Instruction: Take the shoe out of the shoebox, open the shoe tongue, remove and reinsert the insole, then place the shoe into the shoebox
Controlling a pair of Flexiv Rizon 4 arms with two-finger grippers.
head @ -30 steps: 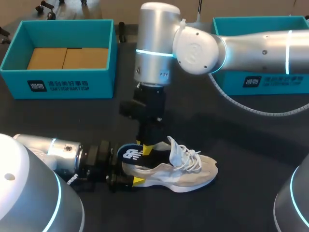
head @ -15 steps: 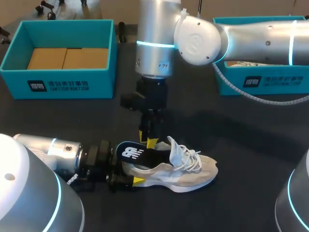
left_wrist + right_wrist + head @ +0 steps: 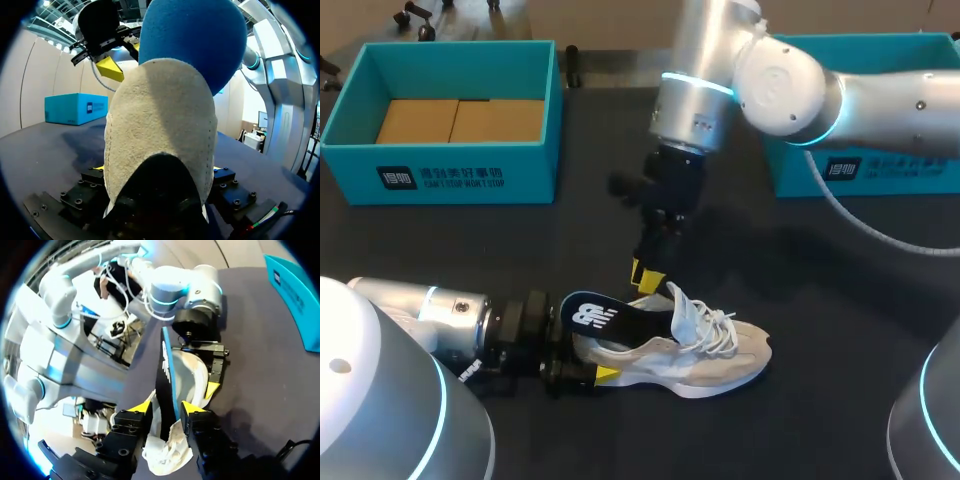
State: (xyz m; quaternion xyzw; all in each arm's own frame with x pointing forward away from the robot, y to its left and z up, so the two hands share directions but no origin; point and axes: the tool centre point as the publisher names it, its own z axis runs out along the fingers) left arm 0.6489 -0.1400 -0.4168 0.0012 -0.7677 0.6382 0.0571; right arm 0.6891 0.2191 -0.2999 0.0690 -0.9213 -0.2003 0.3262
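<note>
A beige and white shoe (image 3: 705,352) stands on its sole on the dark table. A blue and black insole (image 3: 595,315) sticks out of its heel opening. Coming in low from the left, my left gripper (image 3: 582,363) is shut on the heel. In the left wrist view the suede heel (image 3: 160,125) fills the space between the fingers, with the blue insole (image 3: 200,35) above it. My right gripper (image 3: 648,275) hangs open just above the insole, holding nothing. In the right wrist view the insole (image 3: 166,370) shows beyond the parted tips of the right gripper (image 3: 167,410).
A teal shoebox (image 3: 440,175) with a cardboard bottom stands at the back left. A second teal box (image 3: 880,170) at the back right is partly hidden by my right arm. Bare dark table lies in front of and to the right of the shoe.
My right gripper has come off the insole and risen up and to the right. The insole stays sticking out of the heel. The left arm and the shoe have not moved.
</note>
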